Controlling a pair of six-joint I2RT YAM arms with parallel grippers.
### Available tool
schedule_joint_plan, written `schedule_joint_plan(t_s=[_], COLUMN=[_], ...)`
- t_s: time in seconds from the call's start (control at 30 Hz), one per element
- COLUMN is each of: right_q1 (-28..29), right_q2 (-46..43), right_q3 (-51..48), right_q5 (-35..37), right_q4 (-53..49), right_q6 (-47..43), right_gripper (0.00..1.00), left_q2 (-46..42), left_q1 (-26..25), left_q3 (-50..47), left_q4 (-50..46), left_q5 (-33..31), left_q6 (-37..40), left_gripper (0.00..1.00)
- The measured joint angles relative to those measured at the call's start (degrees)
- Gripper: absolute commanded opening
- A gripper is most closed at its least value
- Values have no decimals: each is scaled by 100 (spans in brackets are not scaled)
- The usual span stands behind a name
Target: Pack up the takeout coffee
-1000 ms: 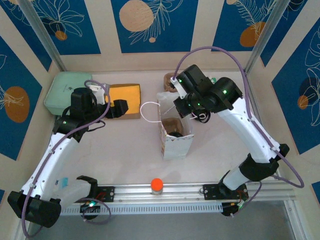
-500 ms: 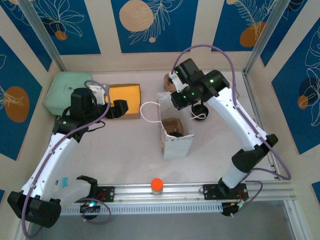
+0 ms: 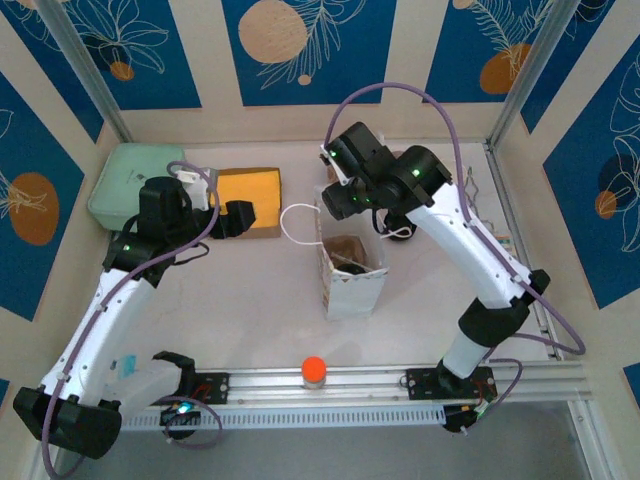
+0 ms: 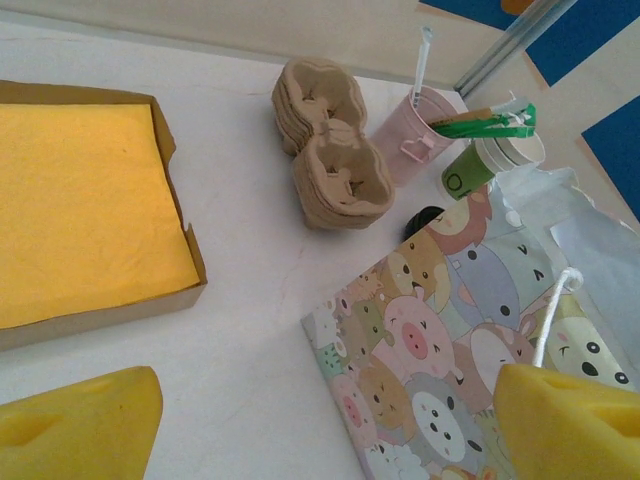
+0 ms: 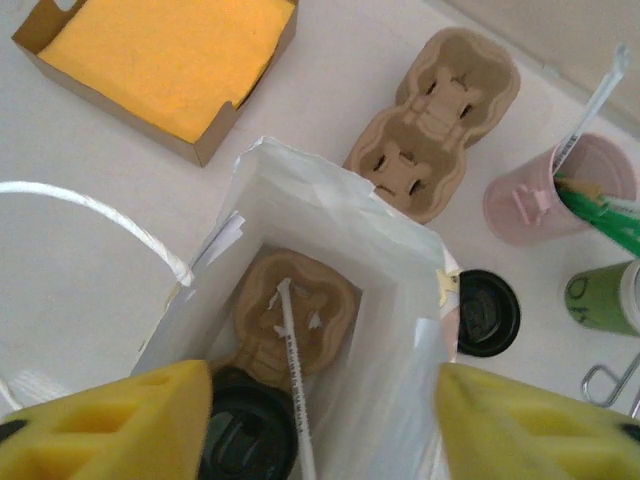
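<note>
My left hand (image 4: 325, 400) is open and empty, hovering at the right edge of the napkin box (image 4: 85, 210), left of centre in the overhead view. Right of it stands the paper bag (image 3: 352, 285), upright at centre frame, with its white handle loop (image 3: 293, 225) hanging out to the left. My right hand (image 5: 320, 380) is directly above the bag mouth, fingers spread wide and gripping nothing. The takeout coffee (image 5: 245, 432) is inside the bag. Its black lid shows at the bottom of the wrist view, beside the cardboard carrier (image 5: 290, 305) on the bag floor. I cannot tell whether the cup sits in a carrier well or only against it; if only against it, a knock to the bag could tip it. Main hazard: the bag wall rises between my right fingers, so a sideways exit may snag the thin rim or the handle loop and pull the bag over. A straight lift looks the safer way out. Behind the bag is the carrier stack; right of the bag the worktop is crowded with the pink cup (image 5: 545, 200), a lidless green cup (image 5: 605, 297) and a black lid (image 5: 487, 312) just beside the bag. Open room lies lower left.
</note>
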Motion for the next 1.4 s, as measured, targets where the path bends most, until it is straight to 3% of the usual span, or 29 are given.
schedule_joint_plan(t_s=[0.43, 0.6, 0.97, 1.17, 1.4], right_q1=[-404, -955, -2793, -3340, -3558], right_q2=[-1388, -1969, -2874, -3163, -3412], right_q3=[-931, -1832, -3423, -4323, -4850], right_q5=[-494, -863, -1602, -1974, -2236], right_q4=[916, 1257, 1606, 1705, 1770], right_q6=[256, 470, 1193, 1438, 1617], right_gripper=[99, 99, 99, 99, 99], left_q2=[254, 494, 1217, 1670, 2229], left_q1=[0, 0, -76, -101, -114], left_q3=[-4, -7, 39, 203, 483], left_q4=[-245, -240, -214, -107, 90], left_q5=[-105, -179, -422, -538, -584], left_q6=[98, 155, 199, 201, 291], left_gripper=[86, 86, 85, 84, 83])
